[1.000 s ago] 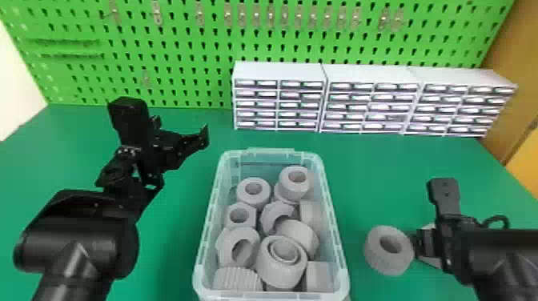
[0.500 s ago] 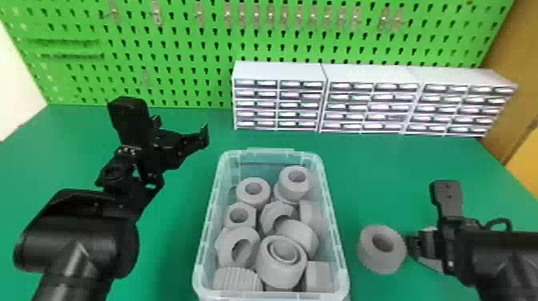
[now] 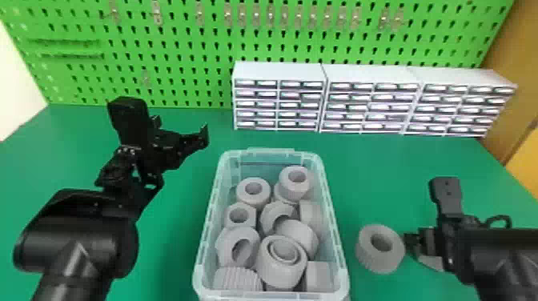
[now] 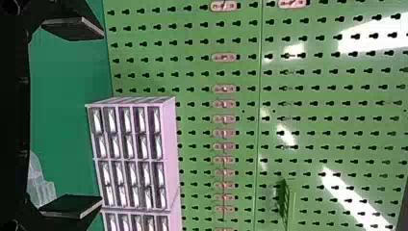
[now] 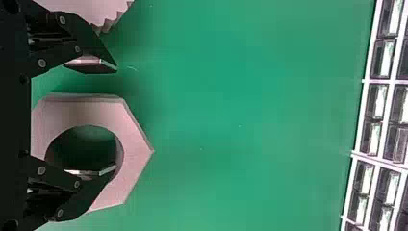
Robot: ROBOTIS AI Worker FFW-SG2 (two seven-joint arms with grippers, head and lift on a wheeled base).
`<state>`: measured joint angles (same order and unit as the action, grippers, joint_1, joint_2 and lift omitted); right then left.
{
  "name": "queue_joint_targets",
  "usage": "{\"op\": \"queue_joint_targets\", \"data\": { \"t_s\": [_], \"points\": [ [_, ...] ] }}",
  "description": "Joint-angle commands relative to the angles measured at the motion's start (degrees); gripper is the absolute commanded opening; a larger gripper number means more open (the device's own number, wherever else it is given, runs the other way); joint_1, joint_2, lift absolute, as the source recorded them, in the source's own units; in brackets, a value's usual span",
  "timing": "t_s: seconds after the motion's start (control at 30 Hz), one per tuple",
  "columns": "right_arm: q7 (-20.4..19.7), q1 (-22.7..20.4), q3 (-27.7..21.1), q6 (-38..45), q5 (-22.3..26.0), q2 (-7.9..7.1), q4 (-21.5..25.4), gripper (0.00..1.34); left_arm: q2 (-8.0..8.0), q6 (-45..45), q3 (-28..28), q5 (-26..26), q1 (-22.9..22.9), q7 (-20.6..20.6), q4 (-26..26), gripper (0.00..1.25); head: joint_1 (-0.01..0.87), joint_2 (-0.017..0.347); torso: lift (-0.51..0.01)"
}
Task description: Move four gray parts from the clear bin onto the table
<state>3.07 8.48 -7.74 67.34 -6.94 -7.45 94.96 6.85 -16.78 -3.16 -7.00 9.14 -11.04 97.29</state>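
Gray six-sided nut with a round hole (image 5: 137, 154): it lies on the green flat table (image 3: 172, 224), at the lower right of the head view, by the black two-finger right gripper (image 5: 115, 119). We think it could get dragged or tipped if the hand pulls away crooked, because one finger is over its hole.
Right gripper: its fingers are spread well apart. One is at the hole, the other is outside the nut with a gap between, so we see no pinch. We cannot tell if the finger at the hole touches it.
Gray round ring with bumpy sides (image 3: 376, 262): it sits on the table just left of the right gripper in the head view. A swing to the left could bump it into the bin.
Clear plastic bin (image 3: 270, 151): it is at the lower middle, with a heap of gray parts (image 3: 280, 272). They lean on each other, so pulling one out may make others roll.
Black two-finger left gripper (image 4: 102, 118): it waits at the upper left of the head view, fingers wide apart, holding nothing.
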Motion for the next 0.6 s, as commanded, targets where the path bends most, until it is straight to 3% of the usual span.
{"op": "queue_joint_targets", "data": {
  "t_s": [0.0, 0.33, 0.57],
  "points": [
    [0.00, -0.04, 0.00, -0.02, 0.00, -0.02, 0.58, 0.80, 0.01, -0.01, 0.00, 0.06, 0.00, -0.04, 0.00, 1.17, 0.686, 0.026, -0.050],
    [0.00, 1.54, 3.34, 1.13, -2.20, 0.24, 8.14, 0.80, 0.01, -0.10, 0.00, -0.11, 0.00, -0.12, 0.00, 1.17, 0.686, 0.026, -0.050],
    [0.00, 4.35, 8.09, 3.15, -1.24, -0.99, 12.18, 0.81, 0.01, -0.10, 0.09, 0.06, 0.00, -0.12, 0.00, 1.17, 0.686, 0.026, -0.050]
  ]
}}
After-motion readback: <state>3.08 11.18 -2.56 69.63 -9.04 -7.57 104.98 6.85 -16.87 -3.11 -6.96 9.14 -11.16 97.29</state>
